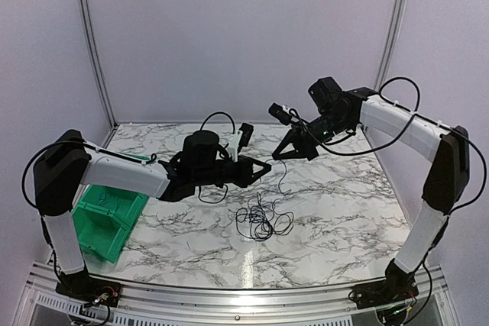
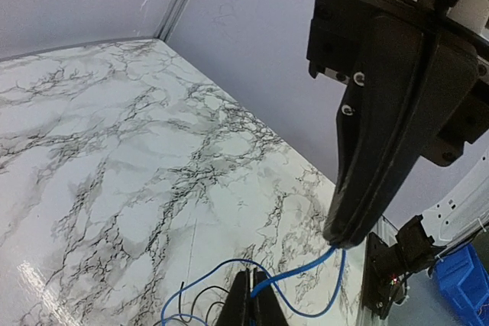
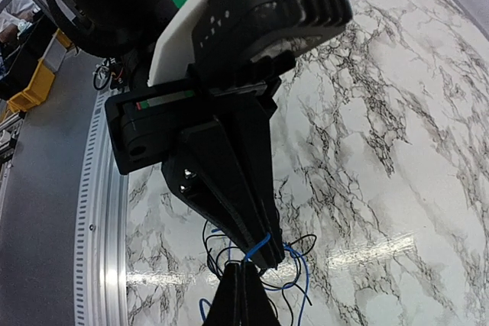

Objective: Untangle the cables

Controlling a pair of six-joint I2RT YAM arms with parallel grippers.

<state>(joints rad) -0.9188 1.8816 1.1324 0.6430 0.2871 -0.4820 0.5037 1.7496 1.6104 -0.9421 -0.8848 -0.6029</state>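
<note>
Pull-out step: left end effector (image 1: pixel 263 167), right end effector (image 1: pixel 280 153) both clamped on blue cable (image 2: pixel 296 270); tangle (image 1: pixel 261 221) at 6 o'clock. Next: draw apart.

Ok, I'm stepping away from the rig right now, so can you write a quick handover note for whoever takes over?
The left hand is shut on the blue cable, above the table.
The right hand is shut on the same cable, close beside it.
The cable tangle lies on the table below both hands, with a strand hanging down to it.
Done: one cable gripped by both hands.
Left: draw it free and separate the rest.
</note>
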